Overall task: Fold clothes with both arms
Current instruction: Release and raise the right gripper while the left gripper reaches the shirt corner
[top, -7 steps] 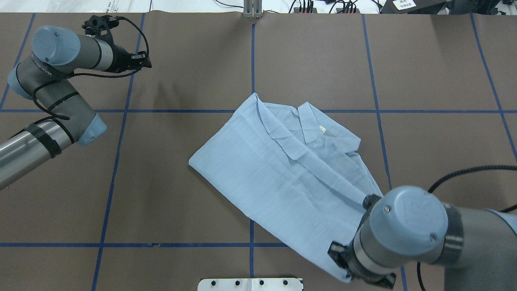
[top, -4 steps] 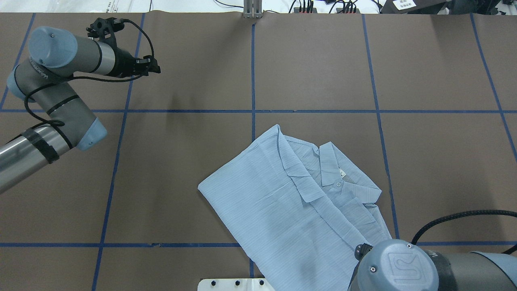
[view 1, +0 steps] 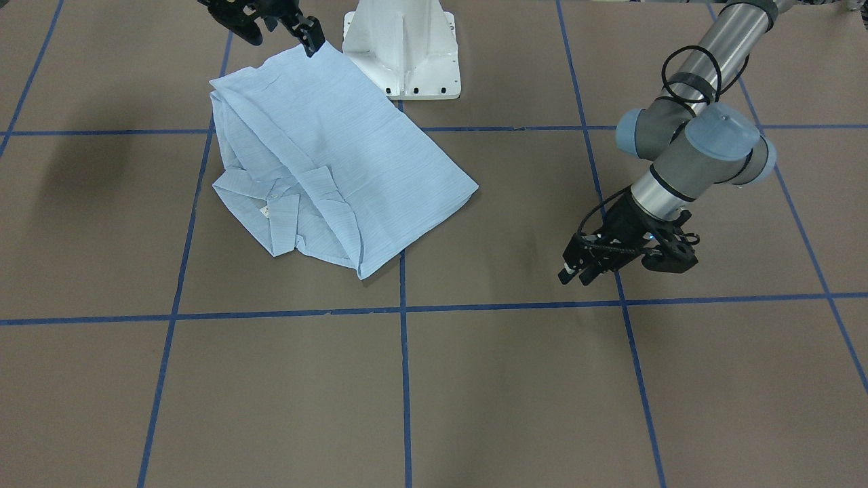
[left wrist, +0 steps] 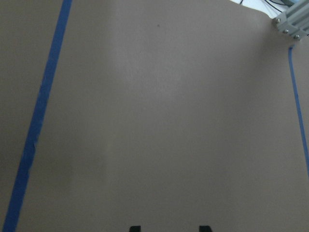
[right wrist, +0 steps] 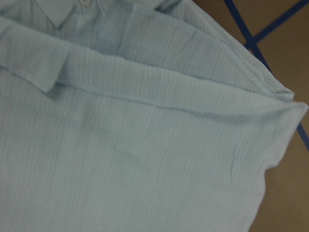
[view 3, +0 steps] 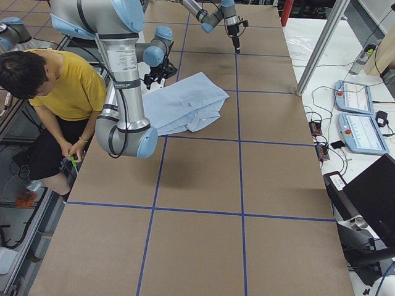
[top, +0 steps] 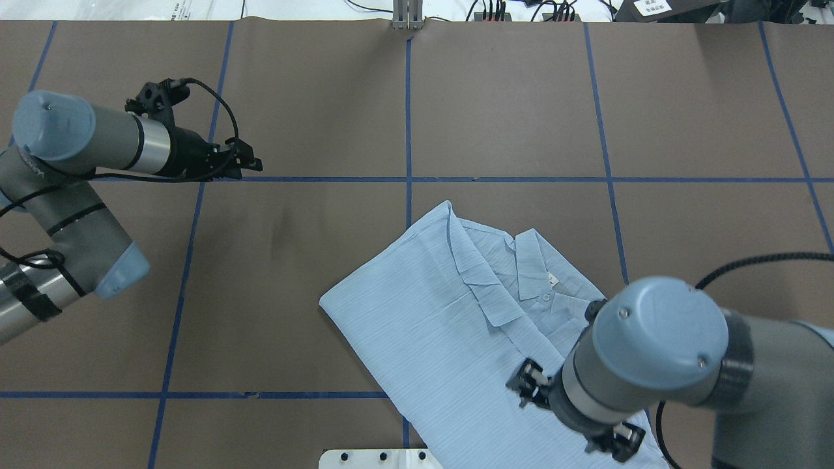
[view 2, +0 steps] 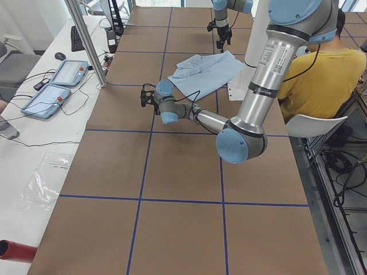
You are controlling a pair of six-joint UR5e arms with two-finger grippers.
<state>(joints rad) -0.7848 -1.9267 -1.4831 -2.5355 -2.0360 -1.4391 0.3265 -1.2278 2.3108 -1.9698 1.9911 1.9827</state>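
Brown bench [top: 313, 98], gridded in blue tape [top: 408, 117]: you see the folded shirt [top: 423, 332], dragged nearer the white base [view 1: 400, 47] within the last second, now lying flat just beneath the released right jaws and well apart from the parted, empty left jaws.

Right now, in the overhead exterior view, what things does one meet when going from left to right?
Left arm's wrist cap → left gripper → shirt → right arm's wrist cap. The right gripper is left out: in that view it overlaps the shirt.
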